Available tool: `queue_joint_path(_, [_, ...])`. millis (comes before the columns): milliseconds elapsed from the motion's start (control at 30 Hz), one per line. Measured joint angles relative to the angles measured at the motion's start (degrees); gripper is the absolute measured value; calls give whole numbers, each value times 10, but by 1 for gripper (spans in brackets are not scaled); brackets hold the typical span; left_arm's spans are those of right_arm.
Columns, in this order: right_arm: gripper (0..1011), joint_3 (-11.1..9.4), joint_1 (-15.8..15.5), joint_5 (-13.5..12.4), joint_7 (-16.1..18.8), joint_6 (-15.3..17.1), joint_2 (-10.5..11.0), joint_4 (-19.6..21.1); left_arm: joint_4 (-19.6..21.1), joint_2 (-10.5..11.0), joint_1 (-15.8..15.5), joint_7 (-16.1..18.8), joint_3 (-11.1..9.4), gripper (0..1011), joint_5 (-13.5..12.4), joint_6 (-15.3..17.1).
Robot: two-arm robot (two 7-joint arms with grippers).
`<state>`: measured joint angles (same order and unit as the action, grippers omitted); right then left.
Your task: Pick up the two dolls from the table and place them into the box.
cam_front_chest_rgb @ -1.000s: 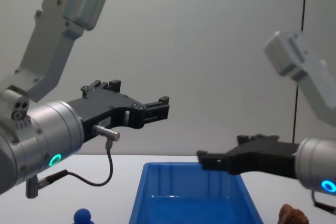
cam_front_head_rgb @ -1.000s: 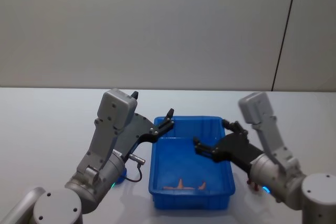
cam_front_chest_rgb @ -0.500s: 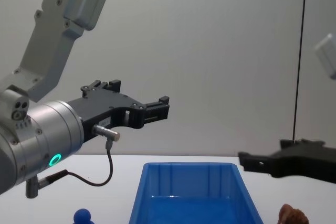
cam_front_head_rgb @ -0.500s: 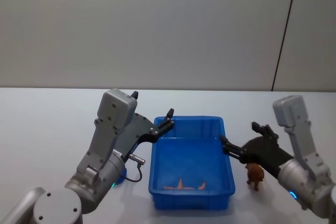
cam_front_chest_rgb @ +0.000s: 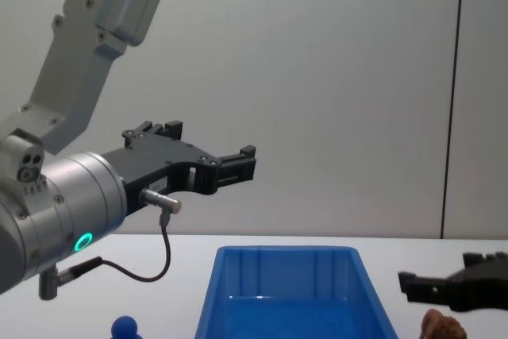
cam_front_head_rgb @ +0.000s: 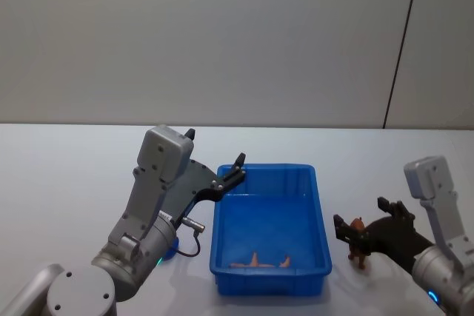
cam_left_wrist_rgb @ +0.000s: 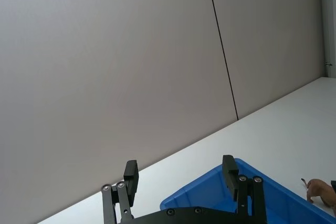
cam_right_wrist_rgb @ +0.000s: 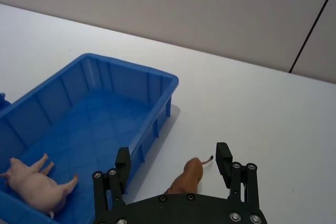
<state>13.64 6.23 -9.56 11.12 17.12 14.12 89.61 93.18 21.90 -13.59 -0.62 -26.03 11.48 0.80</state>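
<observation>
Blue box, head view: we see our right gripper hang over the brown doll beside it, jaws apart. Left wrist view: our left gripper gapes too. Chest view: the blue doll sits on the table, left of the box.

White table is carrying 3 things: the blue box sitting mid-table, a brown doll standing just beside its right wall, and a blue doll sitting off its left.
</observation>
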Motion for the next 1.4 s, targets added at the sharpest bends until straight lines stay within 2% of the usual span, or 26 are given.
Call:
queue_joint_path(367, [1001,-1,-11,-3,-8,24,3,-15,0,0,0,0,0,1001,0,0])
queue_joint_path(733, [994,4,-11,3,-16,30,-2,-40,0,0,0,0,0,1001,0,0])
queue_joint_path(900, [901,7,-9,4,-22,29,-7,-50,0,0,0,0,0,1001,0,0])
queue_joint_path(1067, [762,8,-6,4,-30,24,-12,-56,0,0,0,0,0,1001,0,0])
queue_joint_path(1100, [706,8,-5,4,-31,23,-12,-57,0,0,0,0,0,1001,0,0])
queue_joint_path(1133, [706,9,-4,3,-34,20,-14,-59,0,0,0,0,0,1001,0,0])
queue_joint_path(1400, [430,10,-2,0,-46,9,-20,-64,0,0,0,0,0,1001,0,0])
